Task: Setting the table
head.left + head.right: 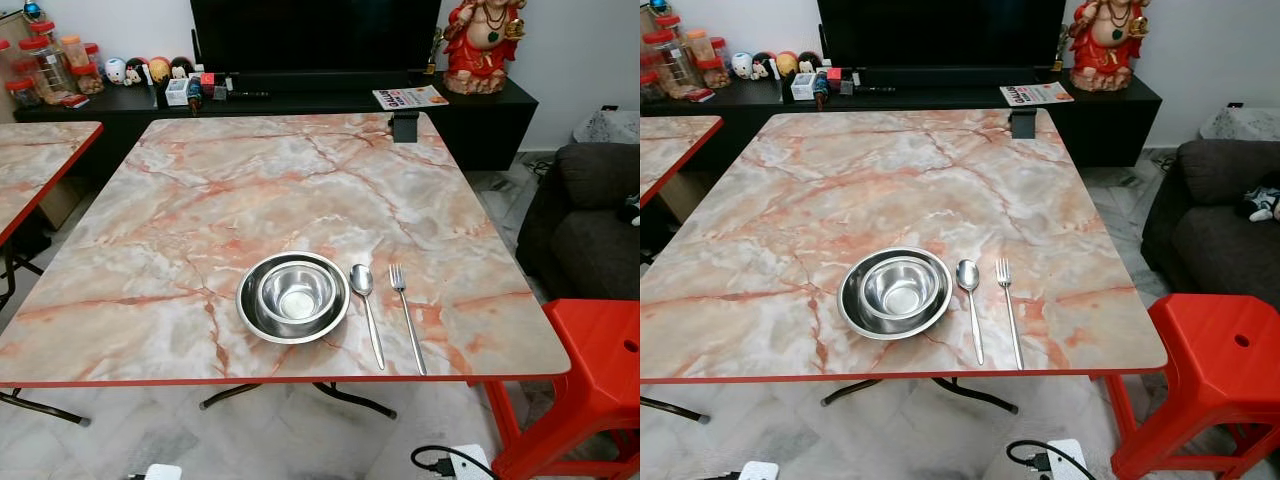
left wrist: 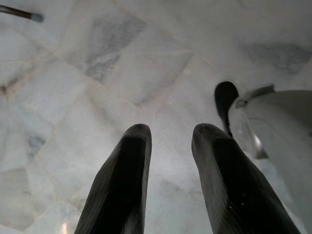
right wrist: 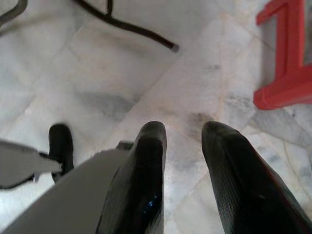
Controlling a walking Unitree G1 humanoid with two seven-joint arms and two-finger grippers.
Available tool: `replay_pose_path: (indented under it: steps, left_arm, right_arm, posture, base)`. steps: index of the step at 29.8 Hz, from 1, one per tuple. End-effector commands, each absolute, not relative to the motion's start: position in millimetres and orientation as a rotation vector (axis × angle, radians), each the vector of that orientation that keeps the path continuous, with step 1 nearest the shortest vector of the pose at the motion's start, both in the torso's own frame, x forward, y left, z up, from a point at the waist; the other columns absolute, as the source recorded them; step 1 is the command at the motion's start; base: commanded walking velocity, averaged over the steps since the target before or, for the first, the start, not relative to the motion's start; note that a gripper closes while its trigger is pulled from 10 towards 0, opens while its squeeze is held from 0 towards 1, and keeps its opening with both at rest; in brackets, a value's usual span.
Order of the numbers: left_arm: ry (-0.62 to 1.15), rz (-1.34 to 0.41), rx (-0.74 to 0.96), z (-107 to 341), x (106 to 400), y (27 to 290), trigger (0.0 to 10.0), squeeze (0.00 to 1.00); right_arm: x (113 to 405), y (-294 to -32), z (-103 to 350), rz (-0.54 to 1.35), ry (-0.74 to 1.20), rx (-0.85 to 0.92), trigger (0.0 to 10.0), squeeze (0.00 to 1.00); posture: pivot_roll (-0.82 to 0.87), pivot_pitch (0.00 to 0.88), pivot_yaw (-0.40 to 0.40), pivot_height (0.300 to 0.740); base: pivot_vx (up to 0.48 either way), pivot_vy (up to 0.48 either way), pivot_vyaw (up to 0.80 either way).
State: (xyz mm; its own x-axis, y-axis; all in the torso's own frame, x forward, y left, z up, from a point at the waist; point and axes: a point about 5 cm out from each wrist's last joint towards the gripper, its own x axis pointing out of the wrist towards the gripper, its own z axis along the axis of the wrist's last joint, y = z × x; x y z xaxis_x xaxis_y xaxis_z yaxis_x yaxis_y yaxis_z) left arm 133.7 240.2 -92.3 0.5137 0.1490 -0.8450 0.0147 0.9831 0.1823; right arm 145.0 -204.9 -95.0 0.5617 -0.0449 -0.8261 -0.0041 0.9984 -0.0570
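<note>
A steel bowl sits inside a wider steel plate near the front edge of the marble-patterned table. Right of the plate lie a spoon and then a fork, both parallel with handles toward me. My left gripper hangs over the pale floor tiles, open with nothing between its fingers. My right gripper also hangs above the floor, open and empty.
A red plastic stool stands at the table's front right corner, a dark sofa beyond it. A black TV cabinet with jars, small items and a red figurine runs along the back. A second marble table is left.
</note>
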Motion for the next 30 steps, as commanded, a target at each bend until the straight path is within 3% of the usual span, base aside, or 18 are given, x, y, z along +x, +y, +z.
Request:
replay_pose_path:
  steps: [1, 16, 30]
  left_arm:
    - [1.027, 0.091, 0.177, -91.1, 133.5, 244.6, 10.0, 0.0]
    - [1.004, 0.115, 0.146, -88.6, 141.6, 243.8, 10.0, 0.0]
    - [0.998, 0.101, 0.145, -88.1, 146.3, 239.3, 10.0, 0.0]
  right_arm:
    - [149.0, -204.7, -93.3, -0.043, 0.956, -0.036, 10.0, 0.0]
    - [153.4, -202.1, -92.5, -0.04, 0.956, -0.029, 10.0, 0.0]
    - [151.4, -198.0, -94.1, -0.057, 0.965, -0.01, 10.0, 0.0]
  posture:
    - [-0.04, 0.0, 0.0, 0.74]
    - [-0.03, 0.0, -0.005, 0.74]
    - [-0.03, 0.0, 0.007, 0.74]
  base:
    - [0.0, 0.0, 0.0]
    - [0.0, 0.0, 0.0]
    - [0.0, 0.384, 0.0]
